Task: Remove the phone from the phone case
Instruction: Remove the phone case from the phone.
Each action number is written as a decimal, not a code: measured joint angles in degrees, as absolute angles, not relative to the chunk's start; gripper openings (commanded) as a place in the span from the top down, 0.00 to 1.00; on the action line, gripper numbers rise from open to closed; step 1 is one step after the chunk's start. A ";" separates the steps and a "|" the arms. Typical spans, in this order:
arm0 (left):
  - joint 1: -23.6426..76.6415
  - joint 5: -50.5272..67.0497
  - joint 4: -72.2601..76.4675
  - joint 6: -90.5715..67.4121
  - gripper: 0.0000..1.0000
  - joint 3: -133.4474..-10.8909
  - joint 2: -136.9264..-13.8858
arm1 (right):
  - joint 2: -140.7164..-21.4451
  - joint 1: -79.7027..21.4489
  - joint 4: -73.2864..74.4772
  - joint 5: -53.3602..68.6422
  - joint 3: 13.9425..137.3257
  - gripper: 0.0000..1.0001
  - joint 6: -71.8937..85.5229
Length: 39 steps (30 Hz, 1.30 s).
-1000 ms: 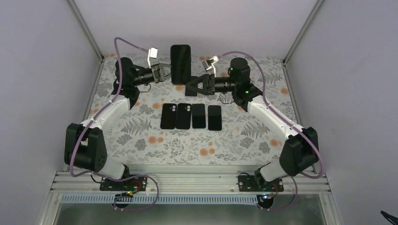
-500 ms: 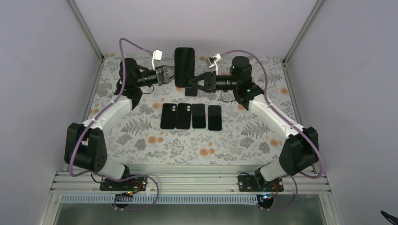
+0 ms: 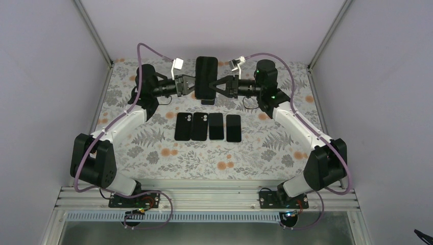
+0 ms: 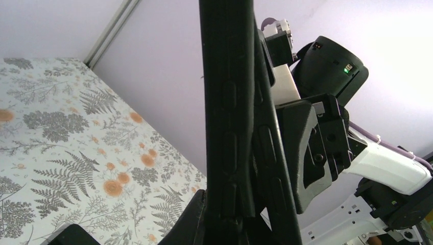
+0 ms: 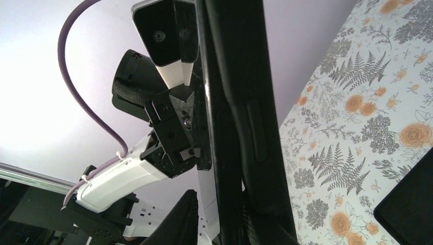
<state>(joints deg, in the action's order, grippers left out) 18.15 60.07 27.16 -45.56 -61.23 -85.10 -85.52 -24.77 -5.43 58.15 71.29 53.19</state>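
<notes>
A black phone in its case (image 3: pixel 206 76) is held upright in the air above the back of the table. My left gripper (image 3: pixel 192 84) is shut on its left edge. My right gripper (image 3: pixel 219 86) is closing, its jaws on either side of the phone's right edge. In the left wrist view the phone (image 4: pixel 230 112) stands edge-on between my fingers, with the right gripper's pad (image 4: pixel 306 153) just beyond it. In the right wrist view the phone (image 5: pixel 240 102) shows as two dark layers edge-on. One finger (image 5: pixel 181 222) stands apart from it.
Several black phones or cases lie in a row mid-table (image 3: pixel 208 127). A small dark object (image 3: pixel 208 101) lies under the held phone, and also shows in the right wrist view (image 5: pixel 408 199). The floral table cover (image 3: pixel 153 148) spreads all round.
My left gripper carried the phone to the right. My right gripper moved sideways to the phone's right edge, jaws closing.
</notes>
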 measured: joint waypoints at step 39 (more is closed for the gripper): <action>10.74 45.41 0.75 -29.02 0.98 -65.45 -83.94 | -84.84 -22.09 -8.14 61.47 70.32 0.96 51.11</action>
<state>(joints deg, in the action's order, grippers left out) 10.74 45.41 0.75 -29.02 -65.45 -83.94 -84.84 -22.09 -8.14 61.47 70.32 51.11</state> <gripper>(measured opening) 0.086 0.053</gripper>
